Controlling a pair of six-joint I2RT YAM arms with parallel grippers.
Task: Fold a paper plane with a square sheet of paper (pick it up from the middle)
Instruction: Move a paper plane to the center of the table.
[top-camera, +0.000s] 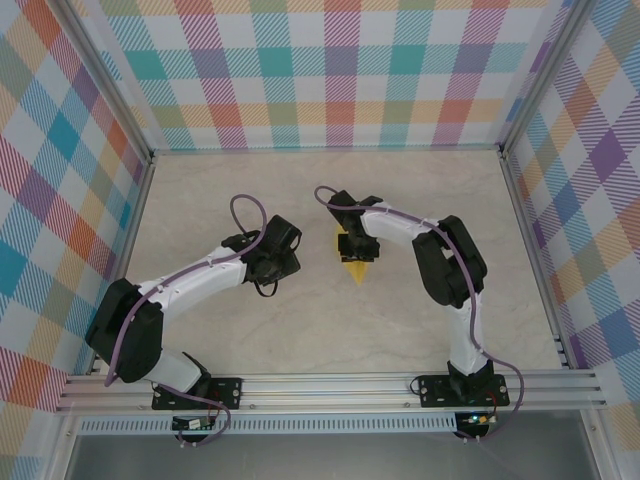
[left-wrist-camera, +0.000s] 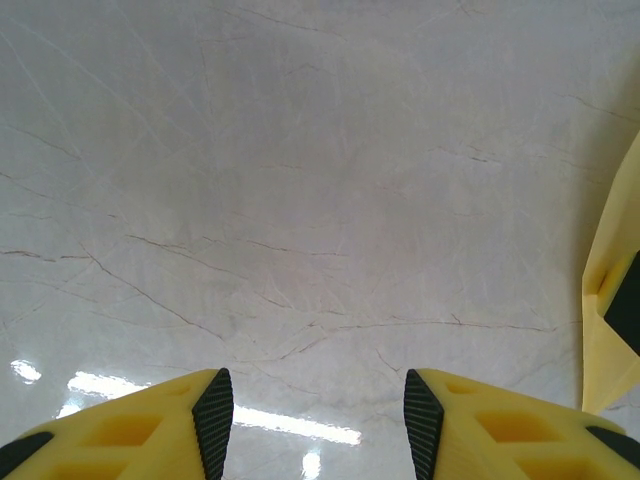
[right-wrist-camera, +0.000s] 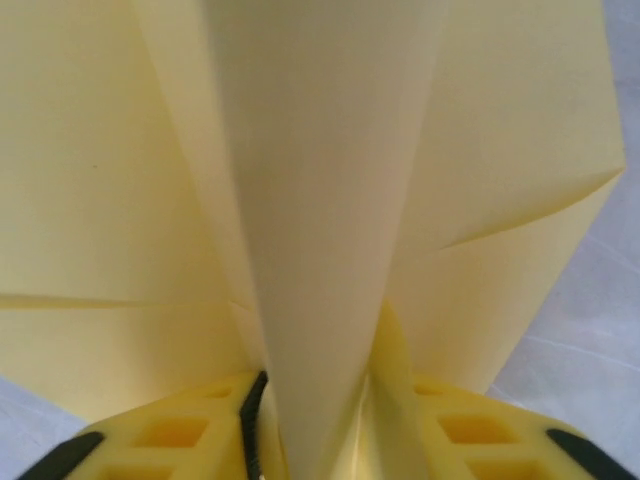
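Marble table, near its middle: the right gripper was opening around the folded paper at its centre ridge, probably to let that crease go. The left gripper hovered just beside it, jaws spread and empty, likely ready to help.

you've got a pale marbled tabletop in front of you. plaid walls close it on three sides, with a metal rail along the near edge.
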